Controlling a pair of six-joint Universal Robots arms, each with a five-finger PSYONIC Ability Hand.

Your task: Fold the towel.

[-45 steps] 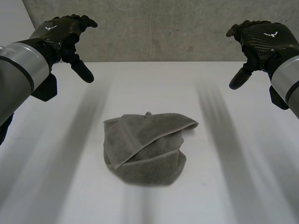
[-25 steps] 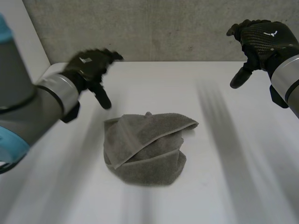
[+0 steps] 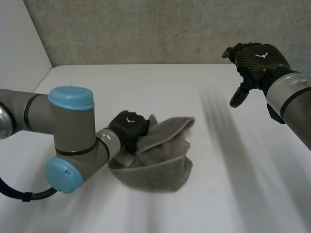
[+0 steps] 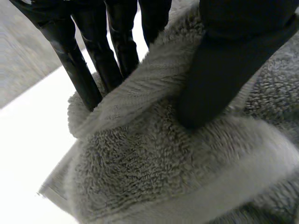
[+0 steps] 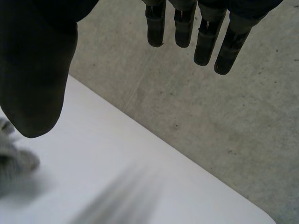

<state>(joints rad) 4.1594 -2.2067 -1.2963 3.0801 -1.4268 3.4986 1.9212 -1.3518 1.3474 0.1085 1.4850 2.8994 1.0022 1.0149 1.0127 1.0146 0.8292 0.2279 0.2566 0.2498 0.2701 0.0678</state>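
Note:
A grey towel (image 3: 163, 158) lies crumpled in a loose bundle in the middle of the white table (image 3: 146, 87). My left hand (image 3: 130, 127) is down on the towel's upper left part. In the left wrist view its thumb (image 4: 219, 79) presses on a raised fold of the towel (image 4: 154, 172), and its fingers (image 4: 93, 60) stand behind that fold, pinching it. My right hand (image 3: 255, 60) hangs open above the table's far right, well away from the towel. In the right wrist view its fingers (image 5: 205, 37) are spread against the grey concrete wall, with a bit of the towel (image 5: 11, 158) beside the thumb.
A grey concrete wall (image 3: 170, 29) runs along the table's far edge. A white side wall (image 3: 19, 53) stands at the far left. My left arm (image 3: 68, 141) lies low across the table's left side.
My left hand dropped from high at the back left onto the towel and closed on a fold, drawing the bundle's top right tip slightly leftward. My right hand shifted slightly left and stayed open.

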